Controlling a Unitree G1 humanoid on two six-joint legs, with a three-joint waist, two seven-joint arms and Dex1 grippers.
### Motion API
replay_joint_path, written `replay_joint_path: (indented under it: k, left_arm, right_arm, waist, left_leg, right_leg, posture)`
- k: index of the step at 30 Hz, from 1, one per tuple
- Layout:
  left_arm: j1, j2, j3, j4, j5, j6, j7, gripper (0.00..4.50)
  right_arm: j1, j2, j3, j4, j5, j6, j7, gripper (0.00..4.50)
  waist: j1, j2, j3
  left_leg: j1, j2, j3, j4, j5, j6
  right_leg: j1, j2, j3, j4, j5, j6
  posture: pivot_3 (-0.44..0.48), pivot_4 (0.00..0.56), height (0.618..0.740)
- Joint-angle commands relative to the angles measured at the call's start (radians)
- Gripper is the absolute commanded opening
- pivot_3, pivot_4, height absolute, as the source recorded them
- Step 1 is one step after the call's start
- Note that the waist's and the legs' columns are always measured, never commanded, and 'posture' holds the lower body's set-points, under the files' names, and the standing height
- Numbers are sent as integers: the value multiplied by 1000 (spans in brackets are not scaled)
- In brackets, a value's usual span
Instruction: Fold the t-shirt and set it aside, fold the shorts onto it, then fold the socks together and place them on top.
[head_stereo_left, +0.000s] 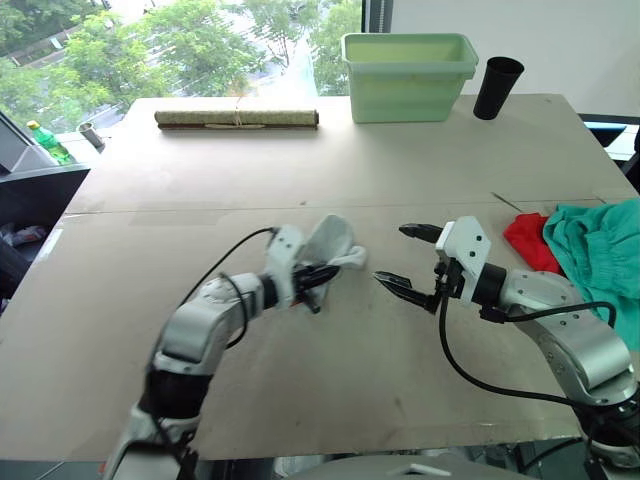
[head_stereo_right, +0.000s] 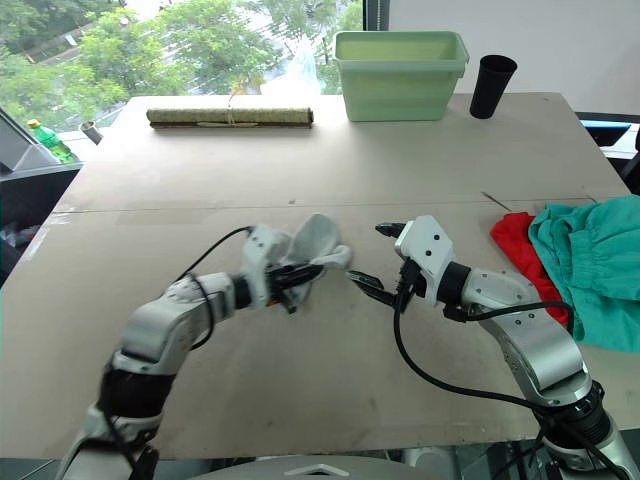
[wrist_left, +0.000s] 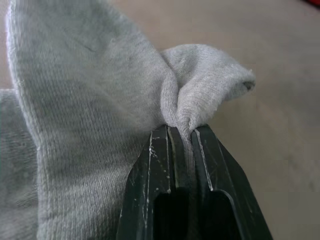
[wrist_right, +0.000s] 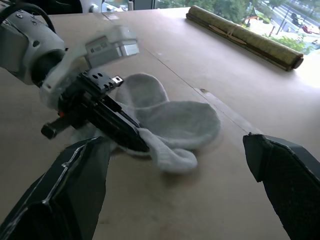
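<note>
Left gripper (head_stereo_right: 322, 268) is clamped on a fold of the socks (head_stereo_right: 318, 240), the grey knit bunched between its closed fingers (the pinch is plain in the left wrist view) near the middle of the table (head_stereo_right: 300, 170). Right gripper (head_stereo_right: 377, 258) hangs just beside the socks with its fingers spread wide, holding nothing. At the table's right edge the t-shirt (head_stereo_right: 516, 243) lies partly under the shorts (head_stereo_right: 590, 265).

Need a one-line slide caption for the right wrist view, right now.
Left gripper pinching the grey socks on the table, framed by the open right gripper.
</note>
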Motion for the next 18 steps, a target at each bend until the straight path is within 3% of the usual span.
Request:
replay_joint_path:
  k: [1, 3, 4, 5, 10, 14, 18]
  left_arm:
    - [-126, -97, -76, 218, 80, -45, 18, 50]
    - [-148, -151, -40, 228, 34, 25, 25, 50]
    - [-147, -158, -28, 215, 30, 34, 29, 907]
    - [-141, -155, -14, 191, 28, 34, 29, 1071]
    - [-119, -46, 101, 9, -78, 168, -22, 3472]
    - [-185, 51, 133, -54, -150, 289, -66, 3472]
    - [-265, 32, 82, 10, -104, 322, -20, 3472]
  right_arm:
    - [19, -13, -34, -72, -4, 12, -32, 4500]
    - [32, -18, -36, -89, 7, 32, -39, 4500]
    - [35, -17, -37, -95, 13, 40, -42, 4500]
    - [39, -17, -36, -101, 17, 46, -44, 4500]
    - [47, -15, -42, -109, 25, 50, -45, 4500]
    - [40, -4, -35, -76, 1, 22, -53, 4500]
    - [23, 19, -16, -52, -20, 6, -66, 4500]
  waist:
    - [6, 0, 0]
    - [2, -1, -1]
    - [-1, -1, -1]
    - [-4, -2, 0]
    - [-13, -5, 2]
    - [-18, -5, 2]
    - [0, -5, 3]
  left_leg:
    - [0, 0, 0, 0, 0, 0]
    - [-1, 0, -2, 1, 0, 1]
    - [-1, 0, -2, 1, 2, 5]
    - [-1, 0, -2, 1, 2, 6]
    - [-1, 2, -2, 1, 2, 6]
    - [-1, 3, -4, 1, 0, 2]
    - [-3, 1, -5, 3, 0, 1]
  right_leg:
    - [0, 0, 0, 0, 0, 0]
    - [0, 0, -3, 0, 0, 0]
    - [0, 0, -3, 0, 0, 0]
    - [0, 0, -3, 0, 0, 0]
    - [0, 1, -3, 0, 0, 0]
    - [0, 2, -3, 0, 0, 0]
    - [0, 2, -4, -1, 0, 0]
  posture:
    - [0, 150, 727]
    - [0, 150, 727]
    - [0, 150, 727]
    - [0, 150, 727]
    - [0, 150, 727]
    - [0, 150, 727]
    - [0, 150, 727]
